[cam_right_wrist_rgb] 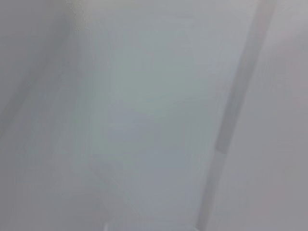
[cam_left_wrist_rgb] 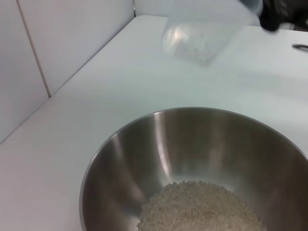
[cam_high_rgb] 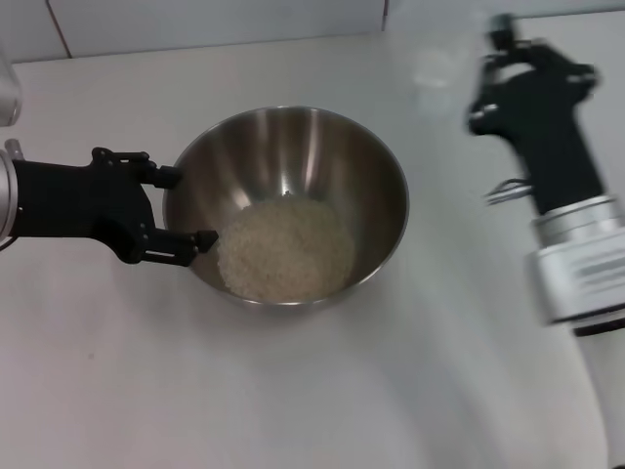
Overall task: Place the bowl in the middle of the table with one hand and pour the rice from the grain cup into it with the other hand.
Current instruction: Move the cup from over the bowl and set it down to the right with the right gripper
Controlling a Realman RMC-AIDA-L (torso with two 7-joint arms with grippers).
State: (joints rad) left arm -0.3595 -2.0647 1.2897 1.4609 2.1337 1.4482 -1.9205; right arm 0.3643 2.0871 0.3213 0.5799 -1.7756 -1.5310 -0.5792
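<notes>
On the table, mid-surface, the bowl holds the rice, its rim between the left gripper's spread fingers, while the right gripper apparently grips the light, slippery grain cup, best held by its sidewall.

A white panelled wall runs behind the work surface, with dark vertical seams; possibly tile joints, though blurred.
</notes>
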